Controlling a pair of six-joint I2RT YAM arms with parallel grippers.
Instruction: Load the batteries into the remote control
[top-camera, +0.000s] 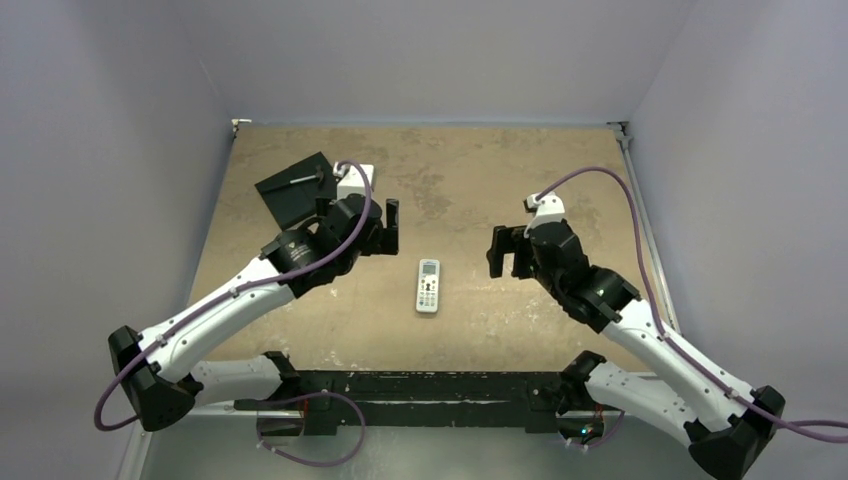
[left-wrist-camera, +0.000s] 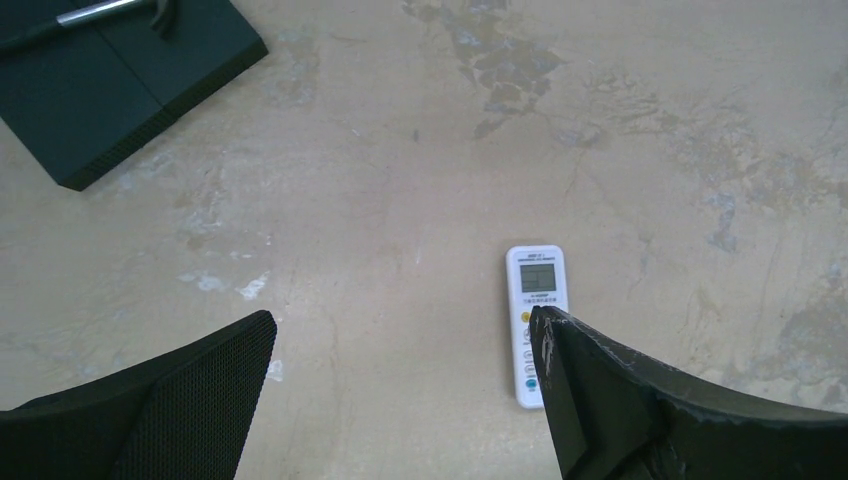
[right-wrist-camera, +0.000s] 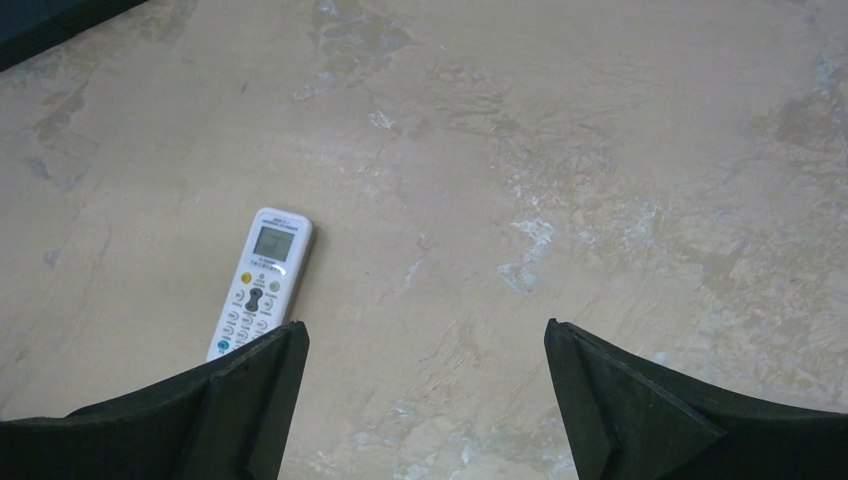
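Note:
The remote control (top-camera: 428, 285) is a slim white handset lying face up on the tan table, screen end away from the arm bases. In the left wrist view the remote control (left-wrist-camera: 533, 295) is partly covered by my left gripper's right finger; in the right wrist view the remote control (right-wrist-camera: 262, 275) lies left of the jaws. My left gripper (top-camera: 385, 228) hovers open to the remote's left, with nothing between its fingers (left-wrist-camera: 402, 318). To the remote's right, my right gripper (top-camera: 505, 252) is open and empty too (right-wrist-camera: 425, 328). The batteries are out of view.
A black square slab (top-camera: 297, 187) lies at the back left behind the left gripper, with a small grey metal tool (top-camera: 305, 179) on it; both also show in the left wrist view, slab (left-wrist-camera: 110, 80), tool (left-wrist-camera: 100, 12). Walls enclose the table on three sides.

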